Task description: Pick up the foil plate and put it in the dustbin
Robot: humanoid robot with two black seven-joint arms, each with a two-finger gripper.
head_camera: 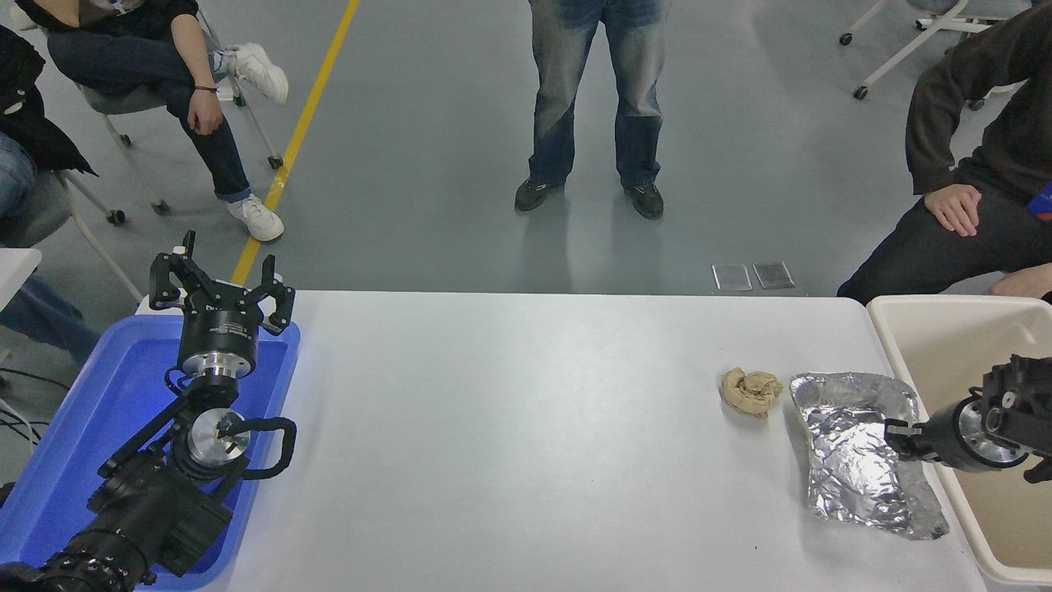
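crinkled silver foil plate (pixel 859 456), rectangular with a raised rim, lies flat on the white surface (pixel 526 427), just beside the big beige plastic dustbin (pixel 945 337) and near a tan paper wad (pixel 749 390). the right gripper (pixel 897 434) reaches in over the bin's rim, its jaws at the plate's right edge; whether they pinch the foil i cannot tell. lifting and dropping are not yet done. the left gripper (pixel 220 288) sits parked, jaws spread and empty, over a blue plastic tray (pixel 82 427).
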